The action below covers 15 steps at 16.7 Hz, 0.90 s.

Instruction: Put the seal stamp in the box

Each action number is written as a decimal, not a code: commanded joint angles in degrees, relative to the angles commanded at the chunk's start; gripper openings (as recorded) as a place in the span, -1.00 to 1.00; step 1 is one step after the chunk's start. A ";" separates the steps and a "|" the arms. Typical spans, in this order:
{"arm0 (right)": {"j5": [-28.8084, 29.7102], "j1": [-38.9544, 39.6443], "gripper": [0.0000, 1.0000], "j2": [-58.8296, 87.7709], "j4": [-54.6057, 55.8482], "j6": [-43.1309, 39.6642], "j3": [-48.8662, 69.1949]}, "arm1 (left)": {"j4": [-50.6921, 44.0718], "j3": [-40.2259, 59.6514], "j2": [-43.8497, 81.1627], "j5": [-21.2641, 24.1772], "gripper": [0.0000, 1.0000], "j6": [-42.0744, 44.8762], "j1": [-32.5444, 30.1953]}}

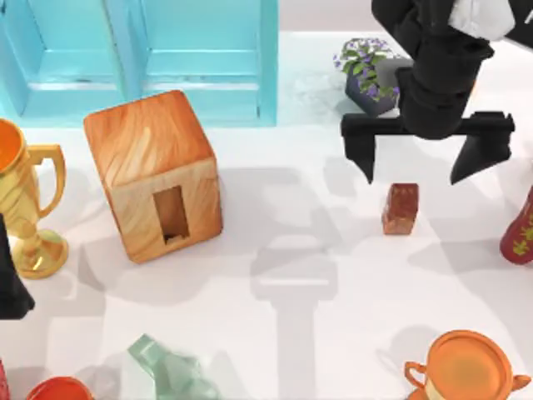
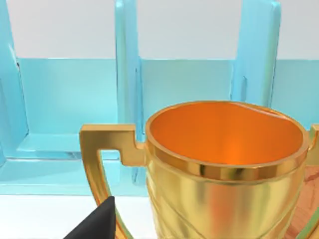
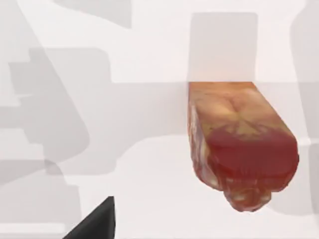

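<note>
The right claw (image 1: 414,173) hangs spread wide and empty, with the one seal stamp (image 1: 400,208) upright on the counter (image 1: 316,333) just below its fingertips, apparently untouched, though height is hard to judge. A slightly off-centre descent could tip this small block. The single box (image 1: 154,173) stands well apart leftward, slot facing outward. Beyond it the left claw (image 1: 12,283) waits beside one gold trophy (image 1: 25,200).
</note>
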 joint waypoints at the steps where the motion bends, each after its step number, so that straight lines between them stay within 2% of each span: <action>1: 0.00 0.03 1.00 0.48 2.54 0.03 -1.87 | 0.00 0.00 0.00 0.00 1.00 0.00 0.00; 6: 0.03 0.20 1.00 3.11 14.98 0.26 -11.23 | 0.00 0.00 0.00 0.00 1.00 0.00 0.00; 11: 0.03 0.24 1.00 3.48 16.16 0.30 -12.31 | 0.00 0.00 0.00 0.00 1.00 0.00 0.00; 15: 0.03 0.24 0.40 3.48 16.16 0.30 -12.31 | 0.00 0.00 0.00 0.00 1.00 0.00 0.00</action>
